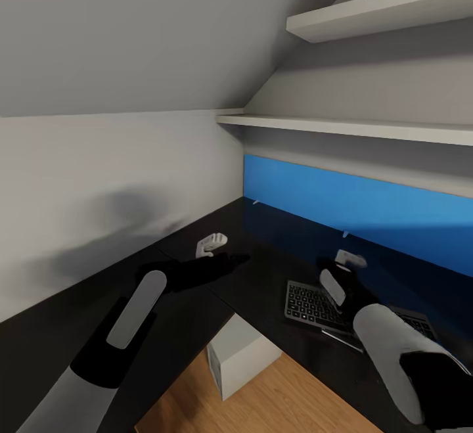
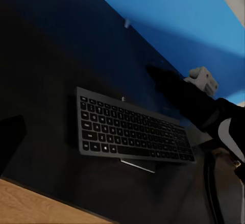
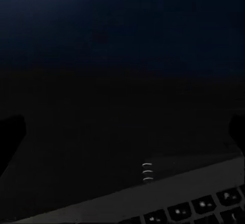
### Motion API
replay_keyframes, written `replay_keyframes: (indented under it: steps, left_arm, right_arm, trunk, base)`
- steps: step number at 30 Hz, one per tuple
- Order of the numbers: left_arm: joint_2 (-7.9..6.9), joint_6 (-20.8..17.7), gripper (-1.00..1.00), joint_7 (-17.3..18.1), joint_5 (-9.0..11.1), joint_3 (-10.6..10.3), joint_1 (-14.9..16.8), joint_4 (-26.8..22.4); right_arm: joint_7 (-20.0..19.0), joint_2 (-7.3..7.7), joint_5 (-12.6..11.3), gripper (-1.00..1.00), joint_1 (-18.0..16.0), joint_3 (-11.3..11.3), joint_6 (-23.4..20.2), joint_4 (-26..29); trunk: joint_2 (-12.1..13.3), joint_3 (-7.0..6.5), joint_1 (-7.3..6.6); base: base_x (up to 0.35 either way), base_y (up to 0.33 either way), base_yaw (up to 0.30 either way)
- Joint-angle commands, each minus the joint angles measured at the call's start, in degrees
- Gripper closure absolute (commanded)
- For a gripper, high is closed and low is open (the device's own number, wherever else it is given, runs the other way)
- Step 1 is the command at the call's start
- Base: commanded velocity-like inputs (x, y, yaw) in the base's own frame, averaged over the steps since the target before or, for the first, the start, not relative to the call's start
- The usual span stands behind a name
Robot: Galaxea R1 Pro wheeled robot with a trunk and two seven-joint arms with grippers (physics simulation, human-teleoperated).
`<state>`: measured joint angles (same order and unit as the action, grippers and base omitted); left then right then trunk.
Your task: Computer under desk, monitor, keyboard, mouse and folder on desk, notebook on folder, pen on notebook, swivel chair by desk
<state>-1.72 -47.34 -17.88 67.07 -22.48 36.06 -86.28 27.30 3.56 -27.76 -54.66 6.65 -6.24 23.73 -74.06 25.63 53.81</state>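
Note:
The keyboard (image 1: 314, 304) (image 2: 133, 132), dark keys in a thin silver frame, lies flat on the black desk (image 1: 276, 255) in front of the blue back panel (image 1: 368, 206). My right gripper (image 1: 336, 274) (image 3: 122, 132) hovers open just above the keyboard's far edge (image 3: 204, 206), holding nothing. My left gripper (image 1: 226, 262) (image 2: 122, 147) reaches over the desk's inner corner, left of the keyboard, and looks open and empty; one finger (image 2: 10, 142) shows. The light grey computer (image 1: 240, 354) stands on the wood floor under the desk.
Two white shelves (image 1: 368, 127) jut from the wall above the back panel, under a sloped ceiling. Small white brackets (image 1: 211, 244) sit at the desk's back edge. A pale wall (image 1: 98, 177) runs along the desk's left wing.

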Motion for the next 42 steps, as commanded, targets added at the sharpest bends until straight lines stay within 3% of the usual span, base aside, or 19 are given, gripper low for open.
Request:
replay_keyframes:
  steps: [1, 6, 14, 18, 22, 35, 42]
  left_arm:
    - [-0.04, -0.02, -1.00, -0.58, 0.60, -0.12, 0.06, -0.10]
    - [-0.04, -0.03, -1.00, -0.51, 0.67, -0.32, 0.06, -0.18]
    - [-0.04, -0.03, -1.00, -0.55, 0.69, -0.37, 0.06, -0.20]
    - [-0.04, -0.03, -1.00, -0.62, 0.65, -0.31, 0.06, -0.21]
    - [-0.04, -0.03, -1.00, -0.54, 0.62, -0.32, 0.06, -0.21]
    - [-0.37, -0.27, -1.00, -0.34, 0.82, 0.15, 0.06, -1.60]
    - [-0.39, -0.35, -1.00, -0.39, 0.86, 2.60, 0.06, -1.93]
  right_arm:
    - [0.30, 0.14, 0.01, -1.00, -1.93, 0.46, -0.05, -2.61]
    - [-0.17, 0.31, 0.85, -1.00, -8.45, 0.33, 1.82, -11.47]
    - [-0.22, 0.14, -0.55, -1.00, -10.02, -0.23, 1.91, -16.62]
    - [-0.16, 0.23, -7.24, -1.00, -10.19, -0.33, 1.93, -20.61]
    - [-0.13, 0.51, -11.21, -1.00, -10.19, -0.32, 1.93, -21.16]
    - [-0.31, 0.24, -12.14, -1.00, -10.04, -0.23, -2.93, -22.48]
    - [-0.30, 0.22, -12.22, -1.00, -9.82, -0.23, -2.99, -22.50]
  trunk:
    - [-0.04, 0.08, 0.00]
    - [-0.04, 0.08, 0.00]
    - [-0.04, 0.08, 0.00]
    - [-0.04, 0.08, 0.00]
    - [-0.04, 0.08, 0.00]
    - [-0.04, 0.08, 0.00]
    - [-2.05, 0.98, 1.10]
  base:
    - [0.000, 0.000, 0.000]
    - [0.000, 0.000, 0.000]
    - [0.000, 0.000, 0.000]
    - [0.000, 0.000, 0.000]
    - [0.000, 0.000, 0.000]
    - [0.000, 0.000, 0.000]
    - [0.000, 0.000, 0.000]
